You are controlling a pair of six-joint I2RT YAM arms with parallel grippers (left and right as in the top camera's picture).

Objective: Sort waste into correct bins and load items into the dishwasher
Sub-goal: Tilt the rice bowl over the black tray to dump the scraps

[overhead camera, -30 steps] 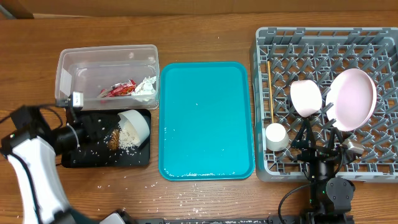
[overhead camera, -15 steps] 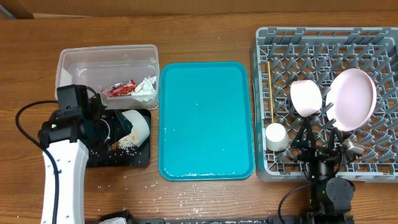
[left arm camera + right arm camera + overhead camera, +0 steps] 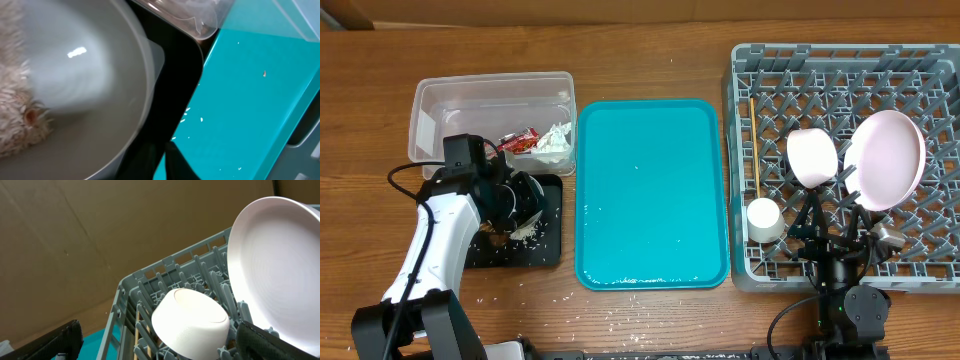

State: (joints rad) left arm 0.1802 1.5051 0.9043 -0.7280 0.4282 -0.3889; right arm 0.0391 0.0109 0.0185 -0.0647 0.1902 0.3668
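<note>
The whitish bowl (image 3: 530, 192) lies tipped on the black tray (image 3: 545, 252), with rice crumbs (image 3: 525, 232) spilled beside it. In the left wrist view the bowl (image 3: 90, 75) fills the left side, with crumbs (image 3: 15, 110) stuck inside it. My left gripper (image 3: 510, 200) (image 3: 161, 161) is at the bowl's rim, fingers together with nothing between them. The clear tub (image 3: 470, 100) holds the red wrapper (image 3: 517, 143) and tissue (image 3: 554, 141). The grey rack (image 3: 940, 60) holds the plate (image 3: 886, 158), pink bowl (image 3: 813, 157), cup (image 3: 764, 219) and chopsticks (image 3: 754, 145). My right gripper (image 3: 840, 245) (image 3: 167, 342) is open and empty.
The teal tray (image 3: 650, 190) lies between the bins and the rack, with a few crumbs on it. Loose crumbs dot the wooden table in front of the black tray. The right wrist view shows the plate (image 3: 280, 270) and pink bowl (image 3: 192, 320) standing in the rack (image 3: 150, 277).
My left arm has come down to the whitish bowl on the black tray. The right arm has not moved.
</note>
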